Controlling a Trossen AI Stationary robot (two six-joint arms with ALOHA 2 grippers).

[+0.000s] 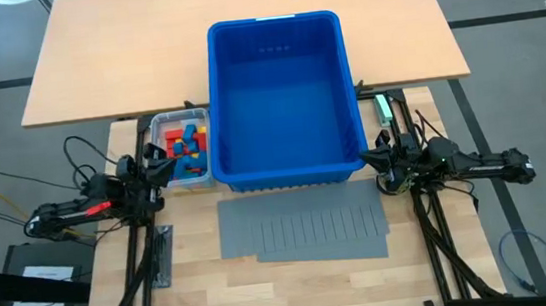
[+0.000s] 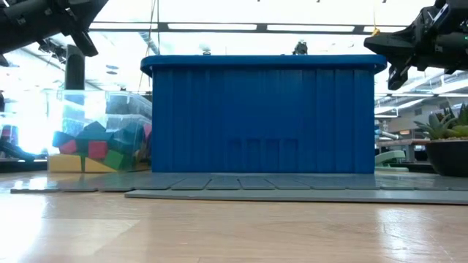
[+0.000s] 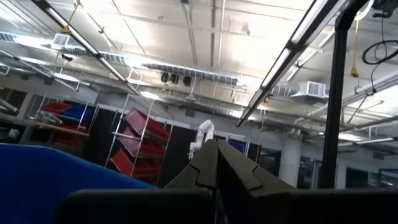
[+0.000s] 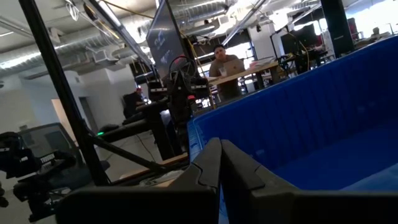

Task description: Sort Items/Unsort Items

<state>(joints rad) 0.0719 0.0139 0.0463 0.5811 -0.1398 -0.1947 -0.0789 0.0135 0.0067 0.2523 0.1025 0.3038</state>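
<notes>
A big blue bin point(image 1: 281, 97) sits mid-counter point(image 1: 104, 64), grey slotted sheets point(image 1: 303, 226) lying flat just before it, a clear tub point(image 1: 162, 123) touching its left side, and a person point(image 4: 222, 62) sitting at a laptop in the room beyond.

Toy blocks point(image 1: 185, 147) in red, blue, yellow and green, heaped loosely in a small clear container just beside the large blue bin's left wall. Seen level, the heap point(image 2: 99, 150) shows jumbled, tilted pieces; single shapes are hard to discern.
</notes>
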